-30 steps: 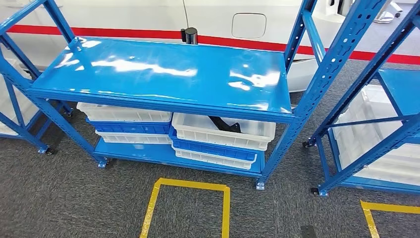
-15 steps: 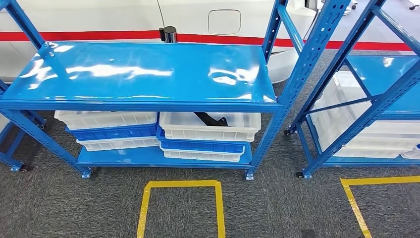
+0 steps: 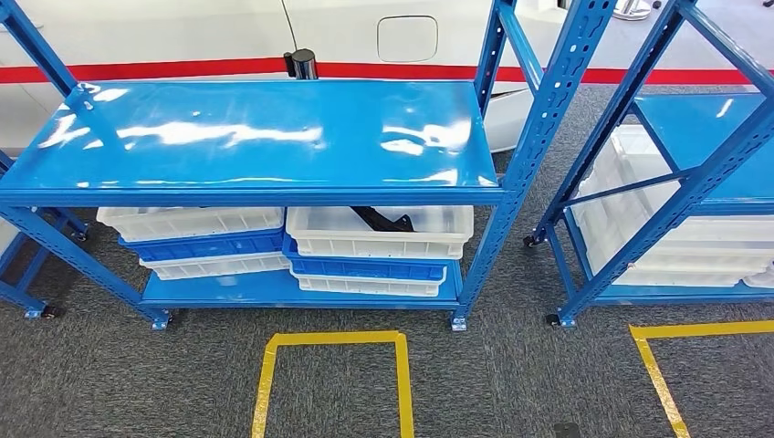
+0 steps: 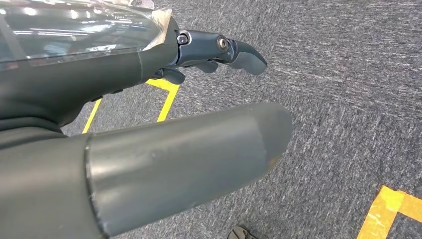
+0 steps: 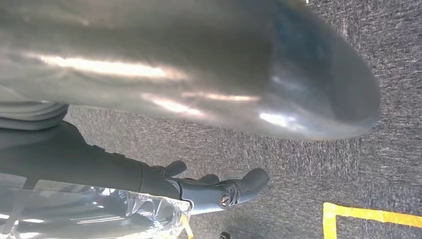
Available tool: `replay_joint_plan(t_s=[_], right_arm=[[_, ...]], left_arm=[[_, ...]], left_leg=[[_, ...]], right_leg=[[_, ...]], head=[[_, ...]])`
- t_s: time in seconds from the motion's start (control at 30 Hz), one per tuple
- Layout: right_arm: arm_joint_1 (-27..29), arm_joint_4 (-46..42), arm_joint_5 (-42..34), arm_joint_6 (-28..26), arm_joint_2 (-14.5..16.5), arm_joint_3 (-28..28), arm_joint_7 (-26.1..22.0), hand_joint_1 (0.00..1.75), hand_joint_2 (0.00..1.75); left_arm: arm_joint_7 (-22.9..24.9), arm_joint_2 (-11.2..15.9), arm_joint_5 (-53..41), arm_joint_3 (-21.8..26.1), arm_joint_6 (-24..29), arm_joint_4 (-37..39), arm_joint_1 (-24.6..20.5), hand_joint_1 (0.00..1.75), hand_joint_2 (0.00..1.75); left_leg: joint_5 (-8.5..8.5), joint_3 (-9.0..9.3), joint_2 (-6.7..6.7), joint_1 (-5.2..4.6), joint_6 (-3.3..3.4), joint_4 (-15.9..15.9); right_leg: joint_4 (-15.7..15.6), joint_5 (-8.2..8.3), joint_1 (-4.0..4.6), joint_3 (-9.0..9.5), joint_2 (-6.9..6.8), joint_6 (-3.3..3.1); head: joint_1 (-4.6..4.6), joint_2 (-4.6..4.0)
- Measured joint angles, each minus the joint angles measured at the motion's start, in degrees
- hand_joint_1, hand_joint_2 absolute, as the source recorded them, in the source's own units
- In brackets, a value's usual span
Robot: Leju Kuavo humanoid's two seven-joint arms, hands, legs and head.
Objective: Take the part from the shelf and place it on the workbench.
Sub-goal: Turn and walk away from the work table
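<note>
A black part [image 3: 383, 220] lies in the top white bin [image 3: 379, 233] on the lower level of the blue shelf [image 3: 265, 137], under its glossy top board. My left hand [image 4: 149, 114] hangs over grey carpet, thumb and dark fingers spread with nothing between them. My right hand [image 5: 199, 124] also hangs above the carpet, its fingers apart and holding nothing. Both hands are far from the shelf.
A second stack of white and blue bins [image 3: 196, 239] sits left of the part's bin. Another blue rack with white bins [image 3: 675, 219] stands to the right. Yellow tape squares [image 3: 333, 379] mark the carpet in front. The side of a white vehicle with a red stripe [image 3: 183, 68] runs behind.
The whole picture has shifted as the camera turned: the shelf now sits further left and squarer in view. The bins and the part keep their places on the shelf.
</note>
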Motion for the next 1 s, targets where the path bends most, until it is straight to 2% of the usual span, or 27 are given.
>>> replay_joint_plan(t_s=[0.03, 0.07, 0.17, 0.2, 0.3, 0.43, 1.0], right_arm=[[0.01, 0.00, 0.00, 0.00, 0.00, 0.00, 0.00, 0.00, 0.00], [0.01, 0.00, 0.00, 0.00, 0.00, 0.00, 0.00, 0.00, 0.00], [0.01, 0.00, -0.01, 0.00, 0.00, 0.00, 0.05, 0.00, 1.31], [0.01, 0.00, -0.02, 0.00, 0.00, 0.00, 0.14, 0.00, 1.31], [0.02, 0.00, -0.01, 0.03, 0.03, -0.02, 0.77, 0.00, 0.00], [0.05, 0.02, 0.38, 0.08, 0.19, -0.02, 1.51, 0.00, 0.00], [0.04, 0.02, 0.52, 0.09, 0.41, -0.02, 1.73, 0.00, 0.00]], left_arm=[[0.00, 0.00, 0.00, -0.01, 0.01, 0.01, 0.00, 0.00, 0.00], [0.00, 0.00, 0.00, -0.02, 0.01, 0.01, 0.00, 0.00, 0.44], [0.00, 0.01, 0.00, -0.04, 0.01, 0.00, 0.00, 0.00, 1.75], [0.02, 0.02, -0.01, -0.05, 0.01, 0.00, 0.00, 0.00, 1.75], [1.72, 0.04, -0.22, -0.13, 0.02, 0.00, 0.00, 0.00, 1.75], [4.91, 0.04, -0.51, -0.29, 0.03, 0.00, 0.00, 0.00, 1.75], [5.22, 0.04, -0.68, -0.39, 0.03, 0.00, 0.00, 0.00, 1.75]], left_leg=[[0.01, -0.01, 0.00, 0.00, -0.03, -0.01], [0.01, -0.01, 0.00, -0.02, -0.04, -0.01], [0.00, -0.01, 0.00, -0.09, -0.05, -0.01], [-0.01, -0.01, 0.00, -0.12, -0.05, -0.01], [-0.02, -0.01, 0.00, -0.24, -0.05, -0.01], [-0.02, -0.03, 0.00, -0.31, -0.04, 0.01], [-0.01, -0.06, 0.00, -0.28, -0.05, 0.01]], right_leg=[[0.00, 0.00, 0.00, -0.04, 0.00, -0.01], [0.00, -0.01, 0.00, -0.08, 0.00, -0.01], [0.00, -0.01, -0.04, -0.21, -0.01, -0.02], [0.00, -0.01, -0.06, -0.24, -0.01, -0.02], [-0.01, -0.01, -0.16, -0.30, -0.01, -0.02], [-0.01, 0.00, -0.24, -0.32, -0.01, 0.00], [-0.01, 0.01, -0.22, -0.13, -0.01, 0.00]], head=[[0.00, 0.00], [0.00, 0.00], [0.00, 0.00], [0.00, 0.00], [0.01, 0.00], [0.00, 0.00], [0.00, 0.00]])
